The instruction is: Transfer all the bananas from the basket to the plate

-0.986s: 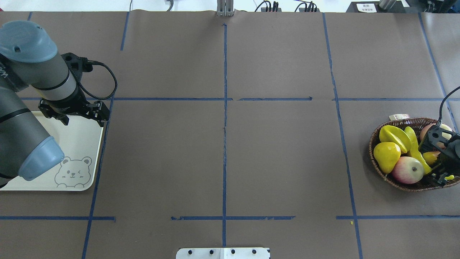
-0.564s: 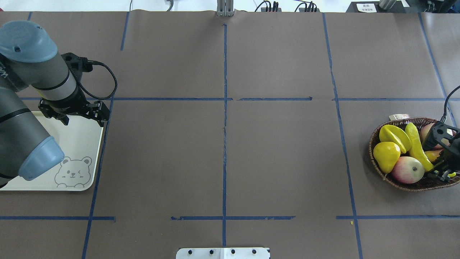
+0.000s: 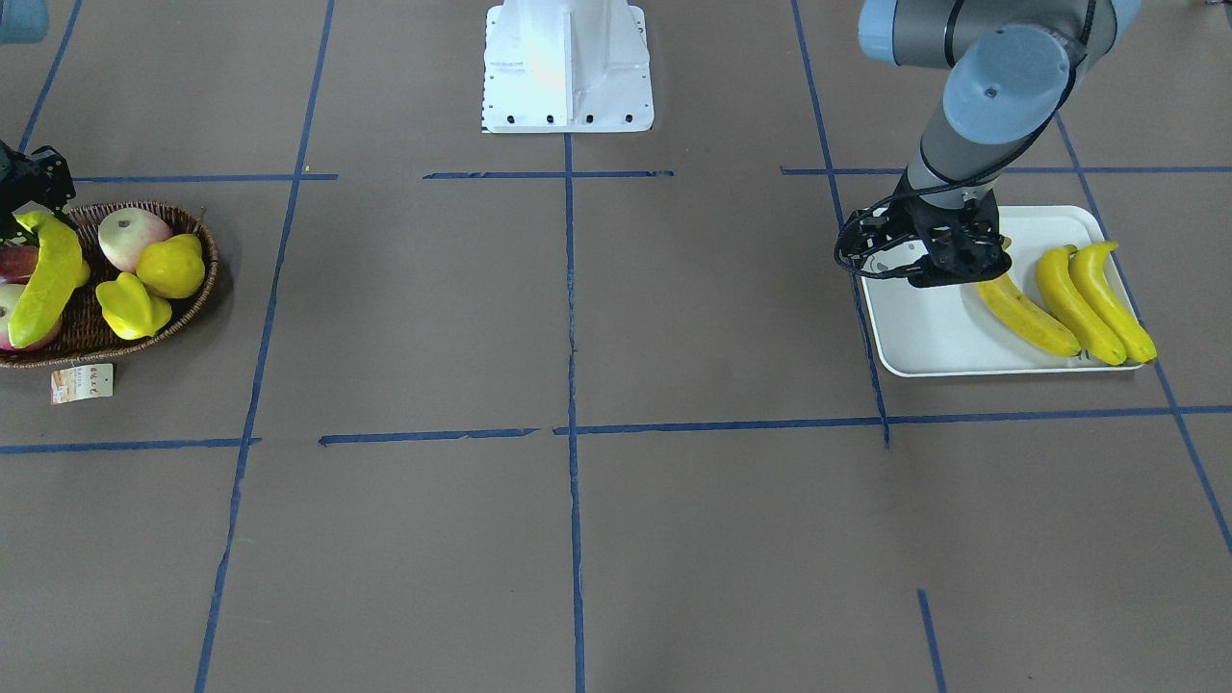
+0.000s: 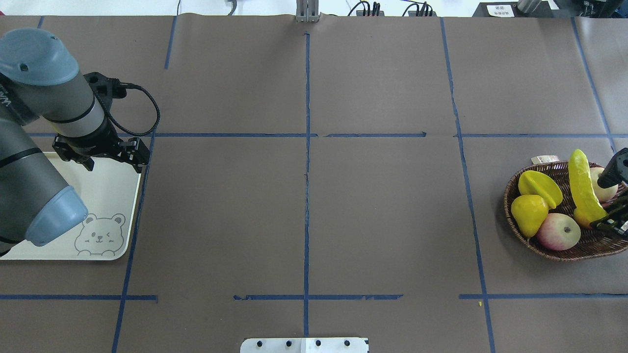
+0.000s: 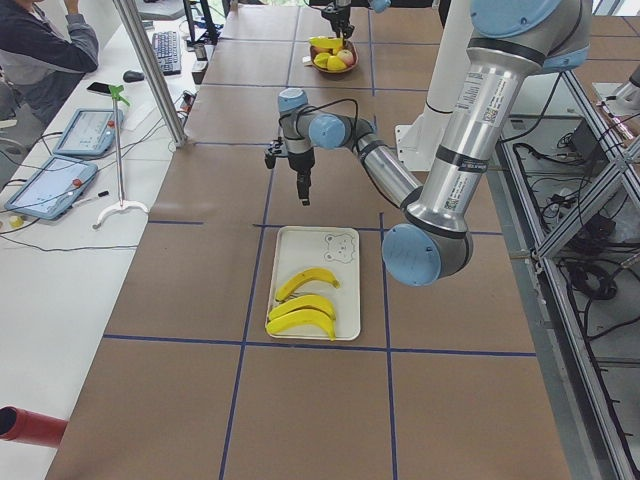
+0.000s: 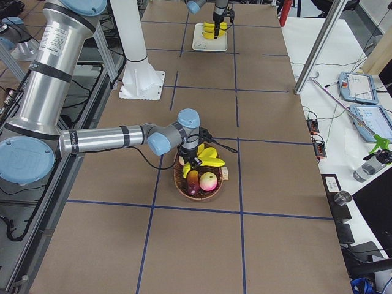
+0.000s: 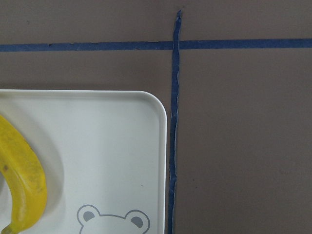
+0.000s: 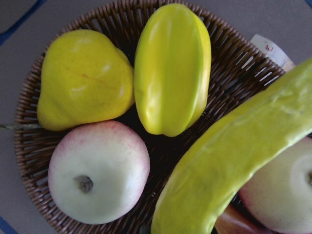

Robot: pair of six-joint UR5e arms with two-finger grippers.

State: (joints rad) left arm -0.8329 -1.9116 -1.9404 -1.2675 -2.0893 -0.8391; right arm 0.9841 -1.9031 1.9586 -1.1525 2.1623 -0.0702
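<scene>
The right tool (image 4: pixel 610 223) has lifted 1 banana (image 4: pixel 583 185) above the basket (image 4: pixel 564 253).

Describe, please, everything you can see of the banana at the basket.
The banana is long, curved, glossy greenish-yellow and plastic-looking. It hangs tilted above the basket, crossing over a pale apple. The right pincer appears shut on one end, though the contact is partly hidden.

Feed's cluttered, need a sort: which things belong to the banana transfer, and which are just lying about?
Job: banana in the right hand, three bananas on the plate, basket.
Lying about: starfruit, pear, apples, paper tag.
</scene>
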